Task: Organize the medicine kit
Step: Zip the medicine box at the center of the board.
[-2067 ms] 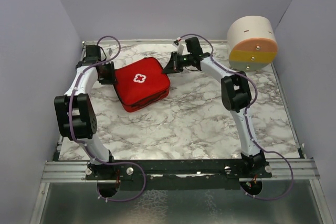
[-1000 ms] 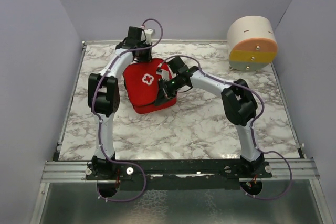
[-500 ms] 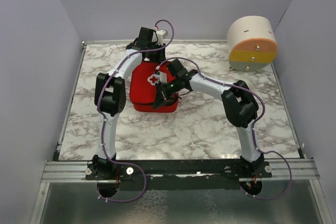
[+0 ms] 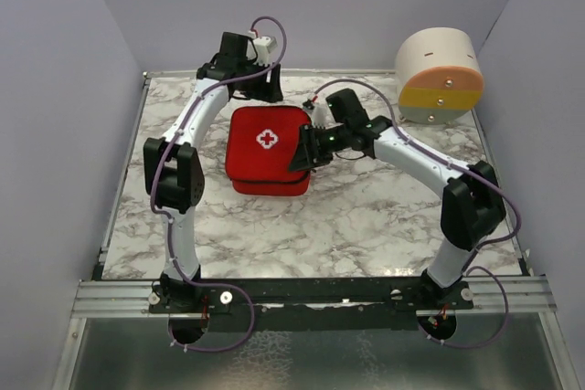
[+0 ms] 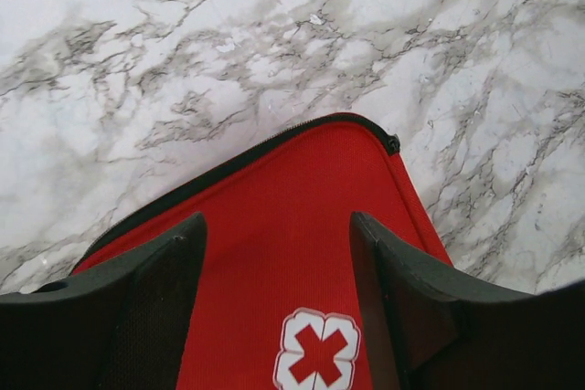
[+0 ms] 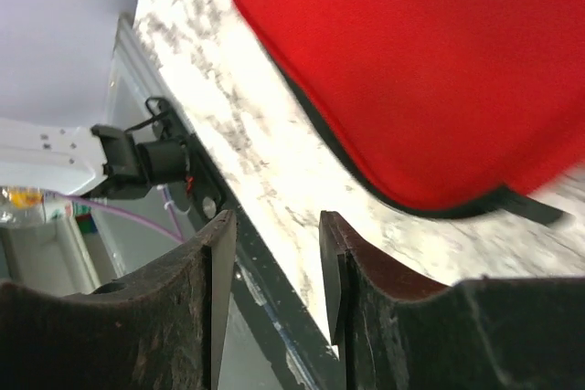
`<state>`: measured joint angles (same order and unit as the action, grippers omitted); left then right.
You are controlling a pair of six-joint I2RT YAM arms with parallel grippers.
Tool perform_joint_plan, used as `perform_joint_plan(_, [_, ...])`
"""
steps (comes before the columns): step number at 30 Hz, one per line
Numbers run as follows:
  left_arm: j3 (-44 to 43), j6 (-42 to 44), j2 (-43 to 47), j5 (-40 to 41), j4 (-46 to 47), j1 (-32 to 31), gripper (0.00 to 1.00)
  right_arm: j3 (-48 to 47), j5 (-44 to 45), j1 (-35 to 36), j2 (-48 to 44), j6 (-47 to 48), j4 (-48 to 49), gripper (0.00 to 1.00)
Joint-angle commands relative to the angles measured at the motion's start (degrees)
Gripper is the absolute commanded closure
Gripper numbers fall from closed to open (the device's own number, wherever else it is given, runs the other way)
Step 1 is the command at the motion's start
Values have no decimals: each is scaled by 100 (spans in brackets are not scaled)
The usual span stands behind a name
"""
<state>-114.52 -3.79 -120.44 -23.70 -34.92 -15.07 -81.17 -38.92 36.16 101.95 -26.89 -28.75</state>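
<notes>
Left end effector (image 4: 263, 90) hangs over the far edge of the medicine kit (image 4: 267, 148). Its fingers are spread wide with nothing between them, only the red lid below. Right end effector (image 4: 300, 157) sits at the kit's right edge, parted by a narrower gap and gripping nothing; whether it touches the fabric cannot be told. The kit lies flat and closed on the marble bench (image 4: 366, 216), left of centre, white cross up. A round drawer container (image 4: 439, 75) stands well apart in the far right corner.
</notes>
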Motion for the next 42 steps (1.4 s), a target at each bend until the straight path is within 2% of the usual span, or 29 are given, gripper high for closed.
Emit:
perform_joint_plan(1, [284,92,720,114,-239,313,35,746,290,-777,-424,-40,332,57])
perform_joint_plan(4, [716,216,1113,166,-285,563,35,761,-38,-1312,-464,907,207,56])
perform_joint_plan(7, [1222,386,1462,258,-350,767,35,117,65,-1465,-117,2367,-760,53])
perform_joint_plan(9, [1559,457,1688,310,-383,864,35,-131,-16,-1490,11,2835,-1065,53])
perform_joint_plan(12, [2069,540,2020,461,-389,910,35,267,-663,-1507,-241,3063,-439,52])
perform_joint_plan(15, [2463,554,2247,533,-381,933,34,941,-1141,-1507,-781,3991,147,53])
perform_joint_plan(20, [2667,577,2464,531,-425,936,35,1553,-1128,-1507,-964,5327,632,56])
perform_joint_plan(24, [2603,615,2434,564,-534,936,35,1488,-1330,-1511,-570,5478,935,61])
perform_joint_plan(42, [2598,677,2332,343,-604,944,35,881,-2138,-1331,449,5746,1125,60])
